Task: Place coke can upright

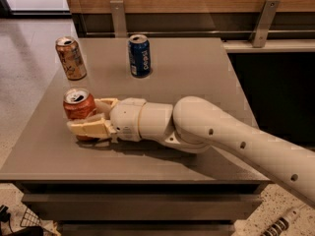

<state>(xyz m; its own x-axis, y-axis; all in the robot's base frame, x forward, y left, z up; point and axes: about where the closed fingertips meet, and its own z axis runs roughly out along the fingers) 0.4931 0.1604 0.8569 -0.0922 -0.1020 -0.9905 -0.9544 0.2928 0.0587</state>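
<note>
The coke can [78, 104] stands upright near the left edge of the tabletop [197, 68], its opened top facing up. I can't quite see whether its base is resting on the surface or hanging just above it, since the lower finger covers that part. The hand [87, 117] is opening round the can, one finger along the near side and the other tucked behind, both easing off the can's wall.

From where I stand this looks like the last stretch of the job: the can is vertical and what is left is to finish letting go. I'd say the next move calls for making sure the base is flat on the tabletop, then parting the fingers further, evenly, and backing straight out to the right, so neither finger drags the can over.

The arm [206, 129] reaches in low from the right, forearm nearly level and close over the tabletop, wrist in line with it. A Pepsi can [140, 56] and a brown-and-gold can [71, 58] stand upright further back, well apart from the hand.
</note>
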